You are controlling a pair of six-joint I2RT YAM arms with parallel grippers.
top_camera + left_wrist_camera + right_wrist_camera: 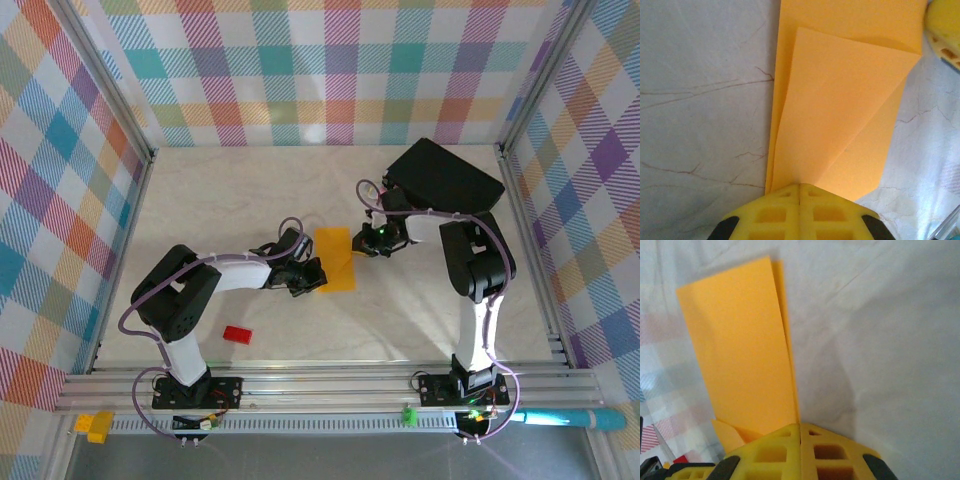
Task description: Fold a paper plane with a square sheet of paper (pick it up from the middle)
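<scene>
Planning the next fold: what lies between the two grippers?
The folded orange-yellow paper sheet, touching both the left gripper and right gripper; top view shows it.

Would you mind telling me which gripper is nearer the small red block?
Left. The left gripper sits at the paper's left edge, beyond the red block; the right gripper is across the paper, farther away.

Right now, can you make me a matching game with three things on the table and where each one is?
Things:
1. orange paper
2. red block
3. black box

Places:
A. far back, on the right
B. in the middle
C. near the front, on the left

Pairs: 1-B, 2-C, 3-A
</scene>
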